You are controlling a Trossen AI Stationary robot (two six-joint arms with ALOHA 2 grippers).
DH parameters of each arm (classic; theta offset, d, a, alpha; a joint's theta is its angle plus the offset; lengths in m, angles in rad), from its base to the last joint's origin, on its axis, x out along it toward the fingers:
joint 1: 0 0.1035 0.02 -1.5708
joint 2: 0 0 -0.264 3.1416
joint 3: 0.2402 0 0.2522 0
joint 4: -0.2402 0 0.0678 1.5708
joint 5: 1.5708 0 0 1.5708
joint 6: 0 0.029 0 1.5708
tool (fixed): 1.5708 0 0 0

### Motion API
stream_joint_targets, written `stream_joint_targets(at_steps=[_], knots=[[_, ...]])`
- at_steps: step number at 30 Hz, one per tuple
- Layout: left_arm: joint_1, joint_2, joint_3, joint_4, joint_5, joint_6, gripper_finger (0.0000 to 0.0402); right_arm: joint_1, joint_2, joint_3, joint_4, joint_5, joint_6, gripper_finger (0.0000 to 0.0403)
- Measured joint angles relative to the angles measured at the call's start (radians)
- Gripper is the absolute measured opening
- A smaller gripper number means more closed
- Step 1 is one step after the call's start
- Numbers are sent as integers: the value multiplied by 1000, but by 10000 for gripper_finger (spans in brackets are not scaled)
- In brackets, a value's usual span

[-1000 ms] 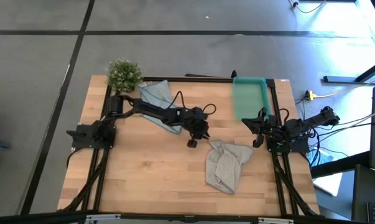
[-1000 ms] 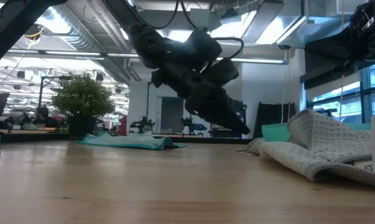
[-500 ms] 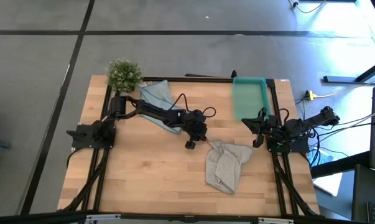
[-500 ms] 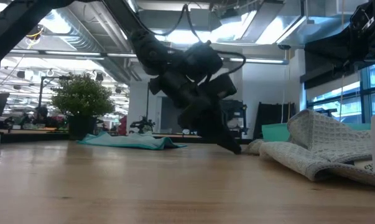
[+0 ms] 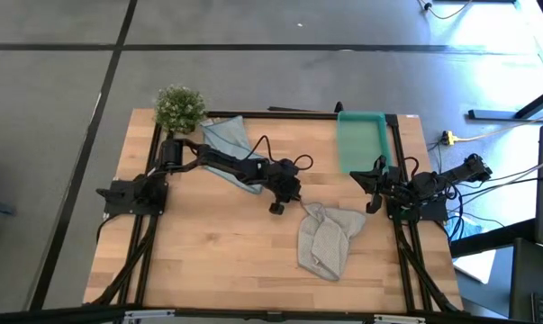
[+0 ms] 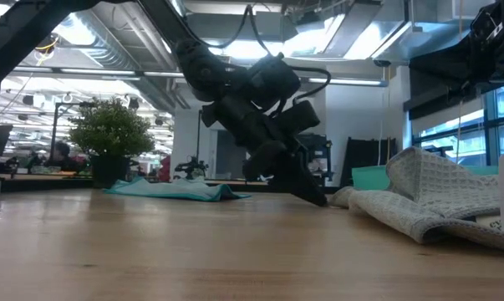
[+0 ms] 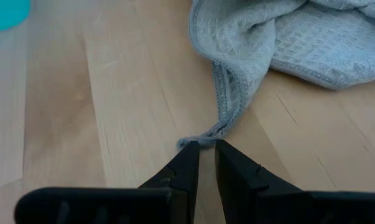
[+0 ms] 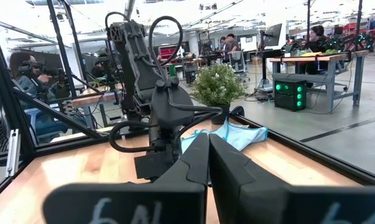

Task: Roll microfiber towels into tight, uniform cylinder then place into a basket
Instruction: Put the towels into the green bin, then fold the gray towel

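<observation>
The left gripper (image 5: 277, 208) is sitting low near the middle of the surface, having dipped slightly from an already low pose a second ago, with its tips at the wood. Its fingers (image 7: 188, 163) are standing slightly apart, pointing at the thin twisted corner of the grey towel (image 5: 329, 236), which is lying just ahead of them. Nothing is being pinched yet as far as I can tell. My guess is the arm is lining up to grab that corner so the towel can be spread out before rolling.

The grey towel is lying crumpled toward the right half of the surface, unrolled, with folds piled over one another. The blue towel (image 5: 228, 142) is lying bunched near the far left corner beside the little plant (image 5: 179, 107), partly under the left arm. The basket (image 5: 361, 139) is sitting against the far right edge, and it looks empty from above. So the rolling has not begun.

The right gripper (image 5: 372, 187) is waiting at the right edge, its fingers closed on nothing.

From table height, the left fingertips are merging into the dark arm, so actual contact with the cloth is hard to judge. The blue towel's full outline is hidden by the arm.
</observation>
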Motion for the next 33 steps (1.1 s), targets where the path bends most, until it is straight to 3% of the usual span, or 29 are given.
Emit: stream_joint_targets(at_steps=[10, 18, 23, 28, 33], knots=[[1, -55, 7, -6, -1, 75, 46, 0, 0, 0, 0, 0, 3, 14], [-4, -88, 41, -106, -27, 26, 4, 0, 0, 0, 14, 5, 3, 14], [-16, -88, 40, -141, -79, 23, 35, 0, -2, 0, 44, 7, 5, 14], [-28, -87, 40, -122, -58, 26, 68, 0, -2, 0, 59, 8, 6, 14], [-27, -69, 40, -105, -25, 26, 72, 0, -2, 0, 61, 8, 7, 14]])
